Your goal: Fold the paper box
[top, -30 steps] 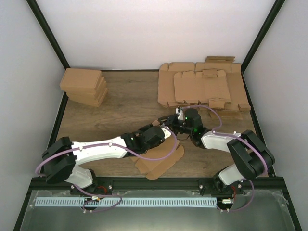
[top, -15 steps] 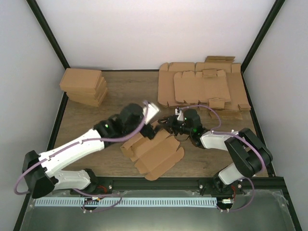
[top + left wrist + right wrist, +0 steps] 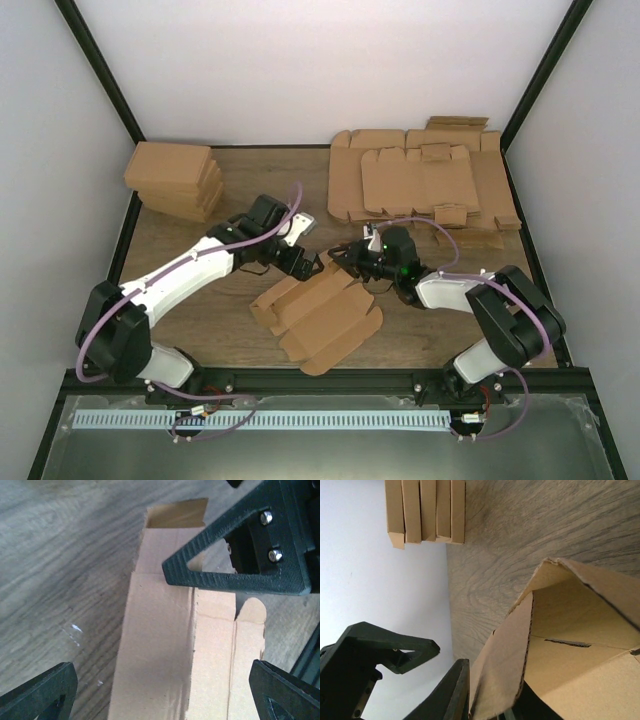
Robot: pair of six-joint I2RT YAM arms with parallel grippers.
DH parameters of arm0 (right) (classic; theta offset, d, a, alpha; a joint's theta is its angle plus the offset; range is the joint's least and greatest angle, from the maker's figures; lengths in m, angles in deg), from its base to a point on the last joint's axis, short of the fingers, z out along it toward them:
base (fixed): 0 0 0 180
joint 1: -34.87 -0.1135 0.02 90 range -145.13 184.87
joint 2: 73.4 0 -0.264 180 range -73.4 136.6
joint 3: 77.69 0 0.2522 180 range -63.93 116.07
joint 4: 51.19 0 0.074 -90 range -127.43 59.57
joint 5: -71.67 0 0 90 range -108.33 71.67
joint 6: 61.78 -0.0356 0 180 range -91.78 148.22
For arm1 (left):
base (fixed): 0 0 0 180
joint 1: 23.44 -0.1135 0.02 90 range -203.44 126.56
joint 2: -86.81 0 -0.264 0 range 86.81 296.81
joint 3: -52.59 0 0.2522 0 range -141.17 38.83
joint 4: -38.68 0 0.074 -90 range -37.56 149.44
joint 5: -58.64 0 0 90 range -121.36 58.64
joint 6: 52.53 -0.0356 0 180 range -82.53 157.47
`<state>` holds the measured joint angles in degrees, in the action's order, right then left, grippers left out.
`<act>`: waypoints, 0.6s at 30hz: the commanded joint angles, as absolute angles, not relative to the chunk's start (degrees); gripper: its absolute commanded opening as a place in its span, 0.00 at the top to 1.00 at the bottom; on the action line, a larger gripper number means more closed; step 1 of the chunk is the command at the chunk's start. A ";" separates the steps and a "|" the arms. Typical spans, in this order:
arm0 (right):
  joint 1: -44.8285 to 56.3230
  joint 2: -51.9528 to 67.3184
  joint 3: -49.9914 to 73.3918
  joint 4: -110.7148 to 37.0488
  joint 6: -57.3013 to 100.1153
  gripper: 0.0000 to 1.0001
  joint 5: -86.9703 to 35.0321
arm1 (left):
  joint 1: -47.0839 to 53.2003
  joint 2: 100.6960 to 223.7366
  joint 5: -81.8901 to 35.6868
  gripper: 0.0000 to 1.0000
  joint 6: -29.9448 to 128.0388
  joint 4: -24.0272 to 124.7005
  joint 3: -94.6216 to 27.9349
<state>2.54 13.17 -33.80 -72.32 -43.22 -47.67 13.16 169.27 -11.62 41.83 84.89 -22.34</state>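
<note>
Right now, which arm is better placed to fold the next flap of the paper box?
Probably the left: the left hand is open and free above the paper box; the right hand is shut on its raised flap.

Soft, even light fills the room, and the paper box (image 3: 320,315) throws only a faint shadow beside it. Both wrist views look slightly blurred.

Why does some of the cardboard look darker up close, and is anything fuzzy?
Left wrist view: a soft shadow darkens the left panel of the paper box, and the left fingers at the bottom corners look dark and fuzzy. Right wrist view: the wall is washed-out bright. Top view: the light is even, without glare.
</note>
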 commanded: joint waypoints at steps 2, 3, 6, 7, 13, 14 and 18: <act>2.64 13.94 -33.68 -71.55 -41.07 0.83 -47.35 | 12.81 171.55 -6.66 0.05 38.45 87.16 -22.96; 2.62 14.01 -33.77 -71.47 -40.83 0.83 -47.35 | 12.85 172.01 -7.40 0.05 38.39 87.29 -22.84; 2.62 14.14 -34.55 -71.96 -40.37 0.83 -47.70 | 12.86 173.30 -8.72 0.06 38.41 87.25 -22.61; 2.63 14.17 -34.96 -72.24 -40.22 0.83 -47.69 | 12.86 173.69 -8.72 0.06 38.39 87.32 -22.65; 2.62 14.40 -36.52 -72.79 -39.12 0.83 -47.59 | 12.86 175.76 -7.82 0.12 37.73 88.11 -22.87; 2.62 14.40 -36.63 -72.87 -38.98 0.83 -47.52 | 12.86 176.02 -7.70 0.13 37.73 88.08 -22.69; 2.62 14.24 -36.77 -72.86 -37.57 0.83 -47.58 | 12.86 176.60 -5.87 0.15 37.47 87.88 -22.20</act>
